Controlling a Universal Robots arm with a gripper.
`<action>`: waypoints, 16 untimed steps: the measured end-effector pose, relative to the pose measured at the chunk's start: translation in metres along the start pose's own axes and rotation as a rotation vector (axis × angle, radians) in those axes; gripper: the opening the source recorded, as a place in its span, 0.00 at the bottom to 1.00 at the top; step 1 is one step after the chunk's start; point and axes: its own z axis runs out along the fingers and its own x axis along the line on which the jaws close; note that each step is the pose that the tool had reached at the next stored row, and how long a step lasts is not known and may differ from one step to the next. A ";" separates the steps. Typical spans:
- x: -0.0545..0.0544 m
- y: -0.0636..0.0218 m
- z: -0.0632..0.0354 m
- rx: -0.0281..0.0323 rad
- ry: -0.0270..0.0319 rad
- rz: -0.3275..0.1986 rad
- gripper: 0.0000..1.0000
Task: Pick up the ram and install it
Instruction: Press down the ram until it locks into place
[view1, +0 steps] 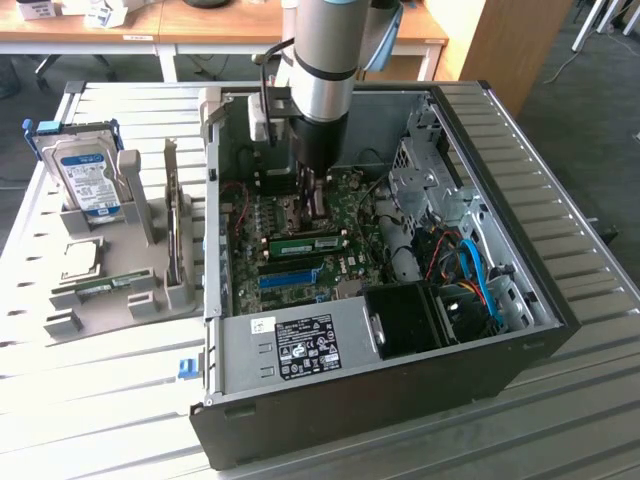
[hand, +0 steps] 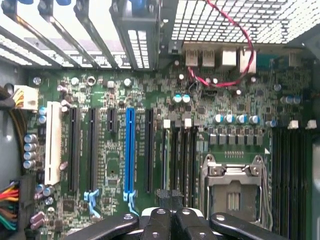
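Claw: the gripper (view1: 316, 200) is hanging low inside the open computer case (view1: 560, 300), its fingers clenched together with nothing showing between them; in the wrist view the gripper (hand: 172, 197) is showing as dark linkage with the two pads pressed flat against each other.
Ram: the ram (view1: 305, 245) is lying as a long green stick on the motherboard (view1: 350, 270), just beside the blue slot (view1: 290, 276) and near the gripper tips but apart from them.
Ram seating: whether it is sitting fully down in its socket is not readable from the exterior view.
Ram from the wrist: the black slots past the blue slot (hand: 130, 150) are running under the fingers, and the stick is not clearly separable from them there.
Arm: its upper part is running off the exterior view, and its body is covering the board behind it.
Holder: a grey holder (view1: 140, 260) is standing outside the case at the exterior view's left, carrying a hard drive (view1: 88, 180) upright and another green stick (view1: 100, 285) lying low; its chips are too small to make out.
Socket: the processor socket (hand: 235, 185) is sitting beside the fingers, partly cut off by the linkage.
Cable: a red cable (hand: 235, 30) is looping across the perforated wall.
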 end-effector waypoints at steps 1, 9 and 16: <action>0.000 0.0016 0.0000 0.0000 0.0000 0.000 0.11; 0.000 0.0140 0.0005 0.0002 0.0000 0.000 0.11; 0.000 0.0179 0.0007 0.0002 0.0000 0.000 0.11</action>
